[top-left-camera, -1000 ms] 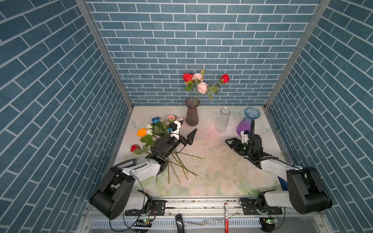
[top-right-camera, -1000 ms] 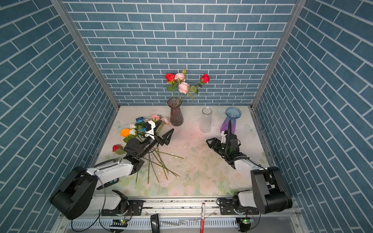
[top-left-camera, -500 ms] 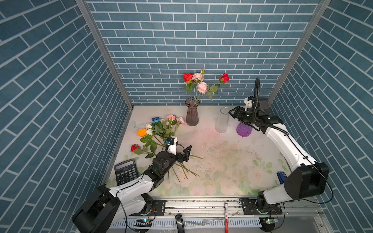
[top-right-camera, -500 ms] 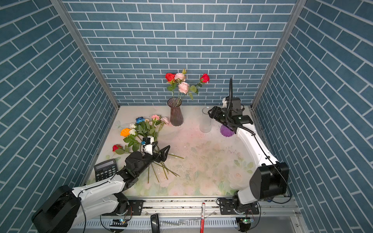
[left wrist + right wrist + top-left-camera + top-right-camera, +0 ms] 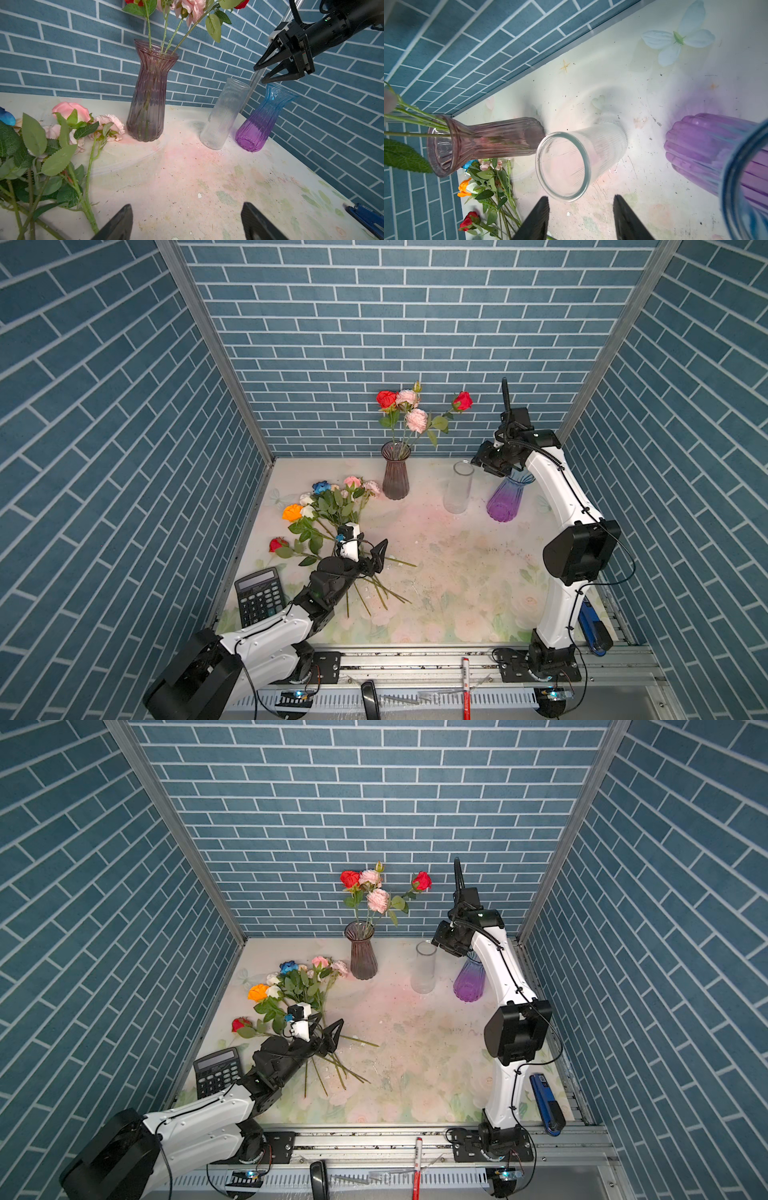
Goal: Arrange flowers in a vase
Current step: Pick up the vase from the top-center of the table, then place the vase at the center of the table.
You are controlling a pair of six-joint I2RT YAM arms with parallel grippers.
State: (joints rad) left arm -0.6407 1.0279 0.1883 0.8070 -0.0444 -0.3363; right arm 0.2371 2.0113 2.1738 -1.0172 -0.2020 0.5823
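Loose flowers, red, orange, blue, white and pink, lie in a pile at the table's left, their stems fanning toward the front. My left gripper hovers over those stems, open and empty. A mauve ribbed vase at the back holds several red and pink blooms. My right gripper hangs high between the clear vase and the purple-blue vase, open with nothing in it.
A black calculator lies at the front left by the wall. A blue stapler sits at the front right edge. A red pen rests on the rail. Blue brick walls close three sides.
My right arm has risen from the table beside the purple-blue vase to high above the vases at the back. My left arm has drawn back from the flower pile, uncovering the calculator.
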